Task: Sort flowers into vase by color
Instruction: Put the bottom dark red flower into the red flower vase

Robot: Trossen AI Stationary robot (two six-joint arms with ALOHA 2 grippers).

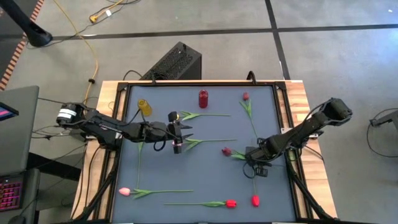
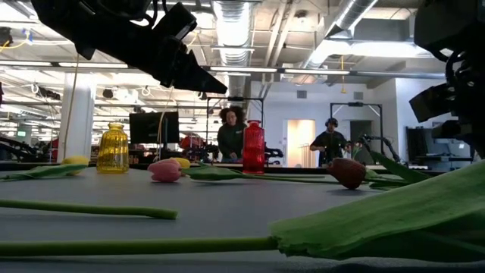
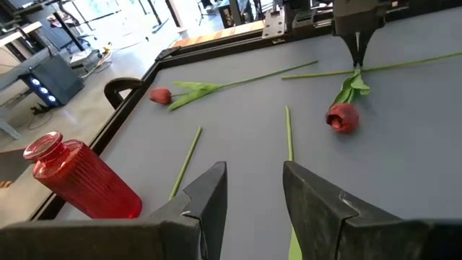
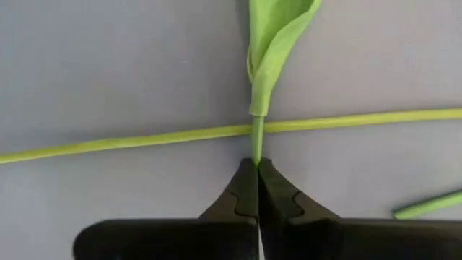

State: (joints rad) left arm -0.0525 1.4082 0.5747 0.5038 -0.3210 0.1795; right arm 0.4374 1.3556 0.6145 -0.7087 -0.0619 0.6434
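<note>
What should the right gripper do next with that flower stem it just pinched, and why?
Probably lift straight up. The right gripper is shut on the stem of the dark red tulip, which still lies on the table across another stem. Raising it clears that one before heading to the red vase.

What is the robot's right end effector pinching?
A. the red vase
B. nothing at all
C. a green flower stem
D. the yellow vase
C: in the right wrist view the right end effector has its fingers closed on a thin green flower stem just below its leaf.
</note>
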